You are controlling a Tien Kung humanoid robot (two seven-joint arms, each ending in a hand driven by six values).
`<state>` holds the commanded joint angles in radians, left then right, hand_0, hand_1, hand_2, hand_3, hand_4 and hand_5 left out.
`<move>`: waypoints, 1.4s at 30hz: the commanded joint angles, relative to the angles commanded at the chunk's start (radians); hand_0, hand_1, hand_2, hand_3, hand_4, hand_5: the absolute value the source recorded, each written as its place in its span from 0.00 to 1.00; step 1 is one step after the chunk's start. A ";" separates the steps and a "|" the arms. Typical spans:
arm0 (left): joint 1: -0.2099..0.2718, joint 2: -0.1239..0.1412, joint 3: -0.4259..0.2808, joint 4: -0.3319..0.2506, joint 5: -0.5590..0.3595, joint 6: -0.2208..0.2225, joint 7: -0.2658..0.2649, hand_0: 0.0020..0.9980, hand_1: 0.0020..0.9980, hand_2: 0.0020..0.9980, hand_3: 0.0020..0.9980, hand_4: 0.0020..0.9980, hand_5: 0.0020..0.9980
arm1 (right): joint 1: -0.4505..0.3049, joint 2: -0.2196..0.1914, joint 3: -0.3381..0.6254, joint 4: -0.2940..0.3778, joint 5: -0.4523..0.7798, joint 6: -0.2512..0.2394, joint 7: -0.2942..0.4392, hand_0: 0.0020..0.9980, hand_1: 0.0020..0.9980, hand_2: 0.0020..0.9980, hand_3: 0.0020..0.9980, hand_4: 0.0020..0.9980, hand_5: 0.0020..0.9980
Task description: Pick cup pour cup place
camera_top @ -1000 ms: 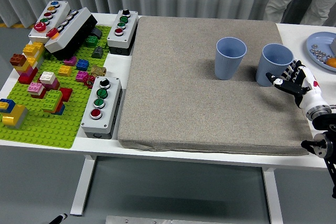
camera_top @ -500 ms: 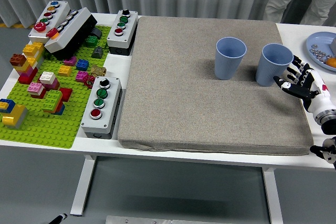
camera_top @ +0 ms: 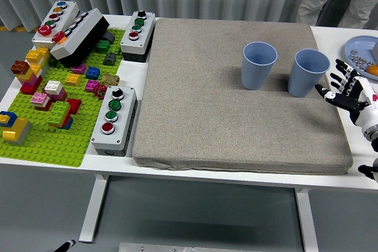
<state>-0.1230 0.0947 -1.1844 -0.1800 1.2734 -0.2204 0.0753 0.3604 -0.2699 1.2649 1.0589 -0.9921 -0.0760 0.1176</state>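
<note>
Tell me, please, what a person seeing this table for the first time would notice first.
Two blue cups stand upright side by side on the far right of the grey mat. Just right of them the right hand hovers with fingers spread, holding nothing. At the left, a green baseplate bears coloured bricks, with button boxes around it.

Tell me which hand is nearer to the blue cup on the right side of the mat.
Right. The right hand hovers just to the right of the right blue cup, fingers spread, not touching it. The left hand is out of view.
</note>
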 joint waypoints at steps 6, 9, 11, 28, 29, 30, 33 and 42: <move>-0.001 0.003 -0.003 0.000 0.002 0.001 0.000 0.83 0.82 0.87 0.81 0.63 1.00 | 0.052 -0.053 0.029 0.027 0.008 -0.006 -0.022 0.95 0.91 0.98 0.92 0.81 0.16; -0.002 0.005 -0.006 0.000 0.004 0.000 0.001 0.83 0.82 0.87 0.81 0.63 1.00 | 0.086 -0.078 0.028 0.031 0.019 -0.005 -0.028 0.95 0.91 0.98 0.92 0.81 0.17; -0.002 0.006 -0.007 0.000 0.004 0.000 0.002 0.83 0.82 0.87 0.81 0.63 1.00 | 0.107 -0.091 0.024 0.031 0.029 -0.009 -0.031 0.95 0.91 0.98 0.92 0.81 0.17; -0.002 0.003 0.019 0.000 -0.019 0.002 -0.002 0.83 0.82 0.87 0.81 0.63 1.00 | 0.242 0.013 0.091 -0.079 0.202 -0.106 0.039 0.85 0.78 0.81 0.82 0.81 0.98; -0.002 0.003 0.020 0.000 -0.020 0.002 -0.002 0.83 0.82 0.87 0.81 0.63 1.00 | 0.243 0.017 0.094 -0.079 0.203 -0.106 0.039 0.85 0.78 0.81 0.82 0.81 0.98; -0.003 0.003 0.021 0.000 -0.020 0.001 -0.002 0.83 0.82 0.87 0.81 0.63 1.00 | 0.245 0.021 0.100 -0.079 0.201 -0.107 0.039 0.85 0.78 0.81 0.82 0.81 0.98; -0.004 0.003 0.023 0.000 -0.019 0.001 -0.003 0.83 0.82 0.87 0.81 0.63 1.00 | 0.247 0.031 0.116 -0.081 0.202 -0.106 0.035 0.87 0.80 0.86 0.85 0.80 0.99; -0.008 0.003 0.021 0.000 -0.014 0.001 -0.003 0.84 0.82 0.87 0.81 0.63 1.00 | 0.250 0.043 0.143 -0.089 0.173 -0.113 0.038 0.88 0.81 0.88 0.86 0.80 1.00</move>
<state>-0.1315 0.0975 -1.1636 -0.1800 1.2590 -0.2193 0.0721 0.6109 -0.2271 1.4080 0.9702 -0.8192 -0.1886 0.1558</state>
